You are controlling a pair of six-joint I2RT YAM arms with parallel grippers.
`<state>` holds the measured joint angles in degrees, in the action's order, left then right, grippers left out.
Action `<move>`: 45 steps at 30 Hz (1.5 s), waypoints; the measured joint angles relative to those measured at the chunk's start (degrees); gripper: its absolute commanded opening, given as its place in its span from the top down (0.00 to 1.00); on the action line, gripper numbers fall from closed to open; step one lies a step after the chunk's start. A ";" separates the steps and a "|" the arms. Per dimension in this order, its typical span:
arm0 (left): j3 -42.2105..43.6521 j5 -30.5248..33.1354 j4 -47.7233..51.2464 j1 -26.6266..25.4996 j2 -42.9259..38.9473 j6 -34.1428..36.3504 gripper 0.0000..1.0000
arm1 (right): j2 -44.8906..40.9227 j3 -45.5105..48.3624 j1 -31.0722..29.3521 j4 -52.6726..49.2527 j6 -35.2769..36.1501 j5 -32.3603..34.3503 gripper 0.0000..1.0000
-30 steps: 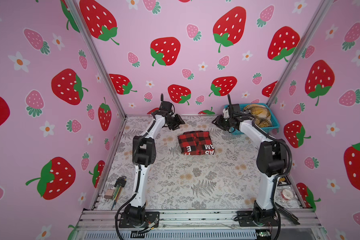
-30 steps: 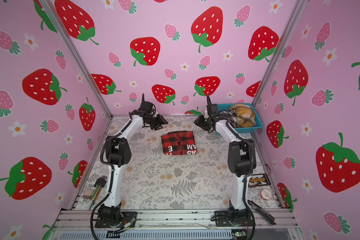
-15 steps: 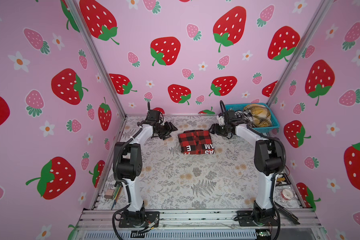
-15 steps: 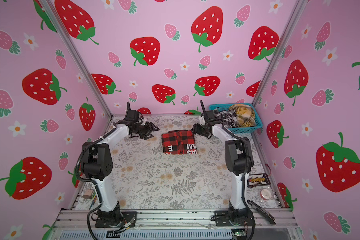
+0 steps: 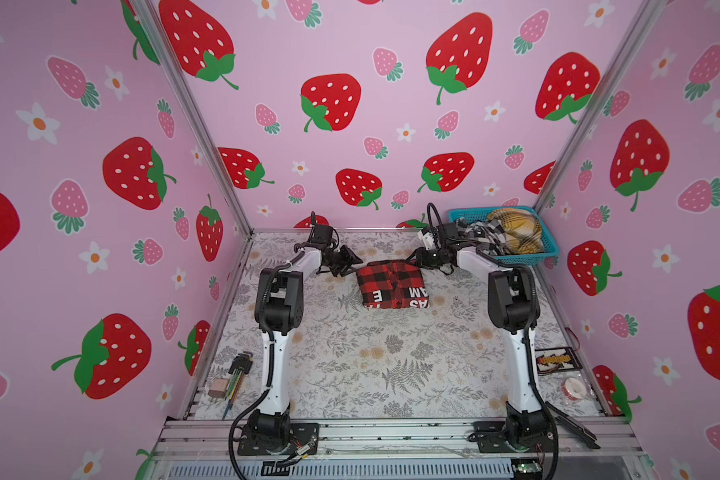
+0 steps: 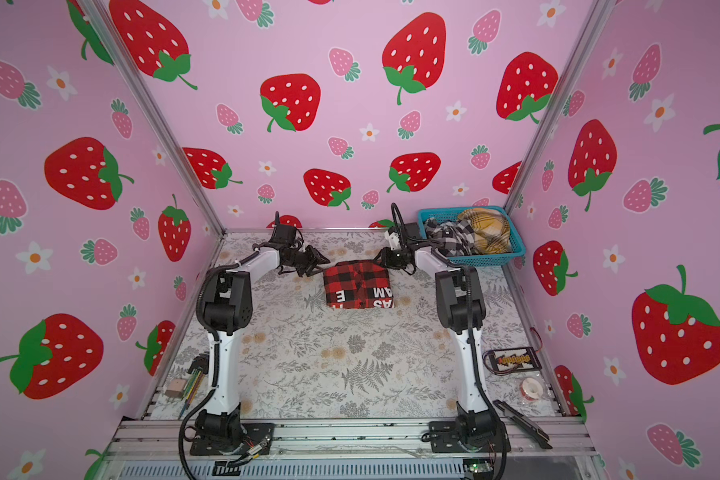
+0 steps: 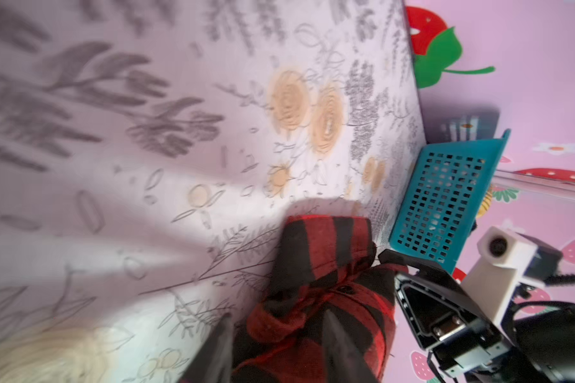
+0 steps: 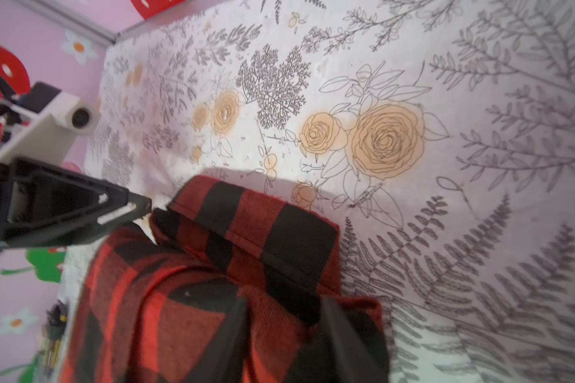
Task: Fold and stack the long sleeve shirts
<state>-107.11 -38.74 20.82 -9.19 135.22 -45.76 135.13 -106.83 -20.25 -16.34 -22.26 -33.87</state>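
A folded red-and-black check long sleeve shirt [image 5: 391, 286] [image 6: 358, 286] with white letters lies at the back middle of the table. My left gripper [image 5: 352, 266] [image 6: 319, 266] is at its far left corner. In the left wrist view that gripper [image 7: 278, 318] is partly open over bunched red-and-black cloth [image 7: 316, 265]. At the far right corner is my right gripper [image 5: 412, 261] [image 6: 378, 261]. In the right wrist view it [image 8: 286, 301] is partly open at the shirt's edge [image 8: 246, 232]. More plaid shirts, yellow [image 5: 516, 228] and black-and-white [image 5: 483, 235], sit crumpled in a basket.
The teal basket [image 5: 516, 259] [image 6: 474, 259] stands at the back right corner, just behind the right arm. Hex keys [image 5: 238, 370] lie at the front left edge. A battery pack [image 5: 558, 359] and a tape roll [image 5: 570, 384] lie at the front right.
Both grippers have come down and inward from the back of the table to the shirt's far corners. Their jaws have narrowed a little, but not yet closed on the cloth.
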 measured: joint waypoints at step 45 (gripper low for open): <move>1.42 -1.99 -1.77 -2.43 -5.16 -5.99 1.00 | -10.27 12.66 1.14 7.93 -5.35 -0.52 0.91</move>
<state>-105.69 -40.73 19.05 -11.62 130.06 -51.75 124.86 -94.17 -19.11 -8.40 -27.62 -34.39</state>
